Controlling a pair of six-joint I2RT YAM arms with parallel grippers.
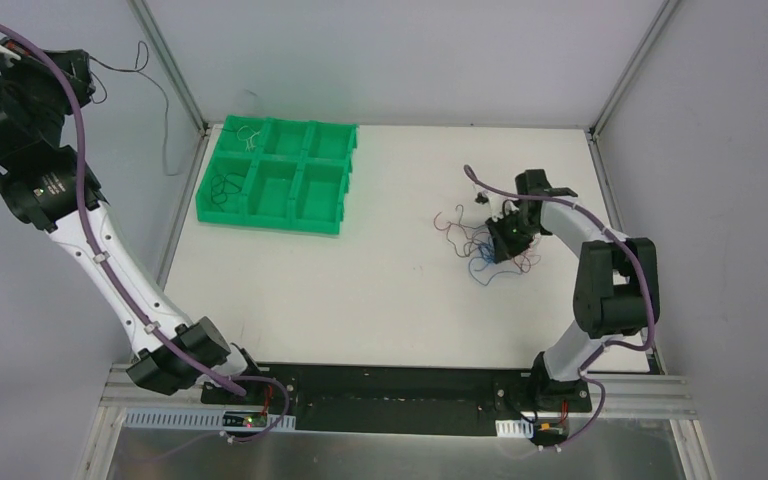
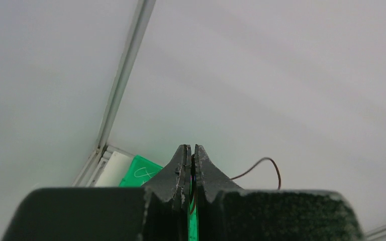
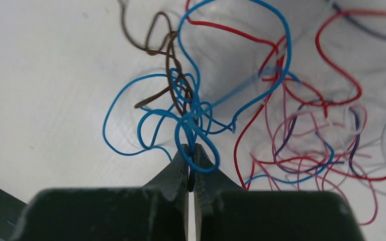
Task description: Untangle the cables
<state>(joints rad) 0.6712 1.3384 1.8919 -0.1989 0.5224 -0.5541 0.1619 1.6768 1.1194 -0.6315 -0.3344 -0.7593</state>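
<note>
While the right gripper (image 3: 191, 150) pinches a blue cable (image 3: 195, 118) at the tangle's (image 3: 301, 135) edge, the left gripper (image 2: 191, 150), seemingly clamping a dark cable (image 2: 267, 159), hangs far leftward.

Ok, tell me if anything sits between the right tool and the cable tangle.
Nothing visible does. The right tool is shut, tips on a blue cable loop in the tangle, with brown cable and red cable strands knotted through it. The left tool, shut on a dark cable, is far off to the left.
</note>
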